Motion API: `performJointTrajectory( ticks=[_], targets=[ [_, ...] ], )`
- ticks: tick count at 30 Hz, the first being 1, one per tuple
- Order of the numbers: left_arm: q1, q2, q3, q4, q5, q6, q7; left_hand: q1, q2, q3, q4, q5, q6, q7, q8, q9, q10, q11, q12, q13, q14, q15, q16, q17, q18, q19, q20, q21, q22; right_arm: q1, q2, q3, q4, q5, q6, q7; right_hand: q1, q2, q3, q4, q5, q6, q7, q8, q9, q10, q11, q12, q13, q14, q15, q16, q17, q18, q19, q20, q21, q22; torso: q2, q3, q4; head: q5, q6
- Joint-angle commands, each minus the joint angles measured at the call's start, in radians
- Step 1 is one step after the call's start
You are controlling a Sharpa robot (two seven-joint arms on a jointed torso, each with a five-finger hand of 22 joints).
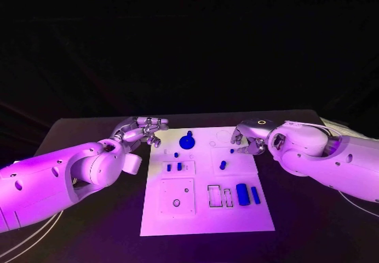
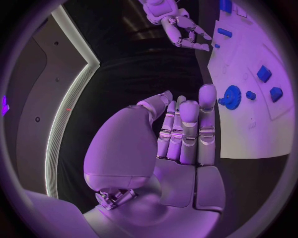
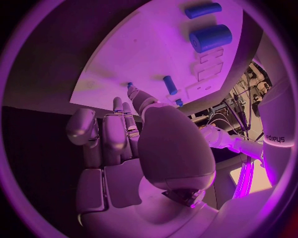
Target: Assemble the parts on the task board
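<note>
The white task board (image 1: 207,219) lies in the middle of the black table. A blue gear (image 1: 187,142) (image 2: 233,96) stands near its far end. Small blue pieces (image 1: 179,166) sit at mid-board, with another (image 1: 223,164) (image 3: 169,84) to their right. A thick blue cylinder (image 1: 242,194) (image 3: 211,37) and a thin one (image 1: 255,194) (image 3: 201,10) lie near the front right. My left hand (image 1: 146,132) (image 2: 183,134) hovers at the board's far left corner, fingers straight, holding nothing. My right hand (image 1: 248,138) (image 3: 118,134) is over the far right edge, empty, one fingertip close to a tiny blue piece (image 3: 129,85).
Rectangular cut-outs (image 1: 214,196) sit left of the thick cylinder, and a square plate with holes (image 1: 177,196) fills the board's front left. Bare black table (image 1: 95,230) surrounds the board. A pale object (image 1: 341,127) lies at the table's far right corner.
</note>
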Motion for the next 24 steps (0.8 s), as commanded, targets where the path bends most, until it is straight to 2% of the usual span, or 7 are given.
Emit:
performJointTrajectory(
  ticks=[1, 7, 10, 18, 24],
  targets=[
    [-0.001, -0.005, 0.000, 0.007, 0.121, -0.005, 0.061, -0.002, 0.011, -0.008, 0.001, -0.005, 0.007, 0.000, 0.005, 0.001, 0.006, -0.003, 0.004, 0.001, -0.005, -0.001, -0.005, -0.001, 0.009, -0.008, -0.001, -0.004, -0.001, -0.005, 0.010, -0.001, -0.005, -0.101, 0.046, -0.034, 0.000, -0.010, 0.010, 0.001, -0.005, 0.004, -0.003, -0.007, -0.001, -0.002, -0.001, -0.007, -0.009, 0.016, -0.008, -0.005, -0.002, 0.015, 0.001, -0.008, -0.006, -0.003, 0.001, 0.0010, 0.0009, -0.002, 0.002],
    [-0.002, -0.014, 0.000, 0.009, 0.127, 0.000, 0.062, -0.003, 0.012, -0.013, 0.001, -0.005, 0.007, 0.000, 0.006, 0.001, 0.004, -0.003, 0.008, 0.002, -0.011, -0.002, -0.011, -0.014, 0.011, -0.012, -0.002, -0.020, -0.010, -0.018, 0.033, -0.002, -0.023, -0.108, 0.057, -0.028, 0.000, -0.006, 0.017, 0.003, -0.003, 0.005, -0.004, -0.008, -0.001, -0.001, -0.002, -0.010, -0.022, 0.015, -0.009, -0.009, -0.007, 0.015, 0.001, -0.009, -0.009, -0.006, 0.002, 0.0013, -0.0012, -0.001, 0.000],
    [-0.002, -0.016, 0.000, 0.011, 0.127, 0.001, 0.060, -0.003, 0.012, -0.014, 0.001, -0.005, 0.007, 0.000, 0.006, 0.001, 0.004, -0.003, 0.008, 0.002, -0.012, -0.002, -0.012, -0.016, 0.011, -0.013, -0.002, -0.024, -0.013, -0.021, 0.042, -0.002, -0.030, -0.108, 0.057, -0.023, 0.000, -0.004, 0.020, 0.004, -0.002, 0.006, -0.004, -0.008, -0.001, 0.001, -0.002, -0.011, -0.027, 0.015, -0.010, -0.010, -0.008, 0.016, 0.000, -0.010, -0.010, -0.008, 0.002, 0.0016, 0.0006, -0.002, -0.001],
    [-0.002, -0.018, 0.000, 0.016, 0.128, 0.006, 0.055, -0.002, 0.013, -0.018, 0.000, -0.005, 0.005, 0.002, 0.006, 0.000, 0.001, -0.002, 0.011, 0.003, -0.017, -0.001, -0.018, -0.027, 0.013, -0.017, -0.002, -0.038, -0.021, -0.029, 0.062, -0.003, -0.045, -0.096, 0.069, -0.009, 0.001, 0.012, 0.040, 0.011, 0.002, 0.025, -0.004, -0.003, 0.002, 0.028, -0.002, -0.008, -0.054, 0.017, -0.011, -0.012, -0.008, 0.015, 0.003, -0.012, -0.011, -0.007, 0.001, 0.0015, 0.0018, 0.001, -0.006],
    [-0.002, -0.018, 0.000, 0.015, 0.128, 0.005, 0.051, 0.002, 0.014, -0.019, -0.004, -0.004, 0.003, 0.002, 0.007, 0.000, -0.002, -0.002, 0.014, 0.003, -0.021, -0.001, -0.022, -0.035, 0.013, -0.018, -0.002, -0.045, -0.026, -0.033, 0.070, -0.003, -0.050, -0.082, 0.071, 0.002, 0.005, 0.025, 0.055, 0.011, 0.000, 0.047, -0.004, 0.005, 0.006, 0.056, -0.004, -0.004, -0.068, 0.020, -0.011, -0.006, -0.001, 0.014, 0.009, -0.012, -0.008, 0.001, 0.000, 0.0020, 0.0002, 0.004, -0.009]
  ],
)
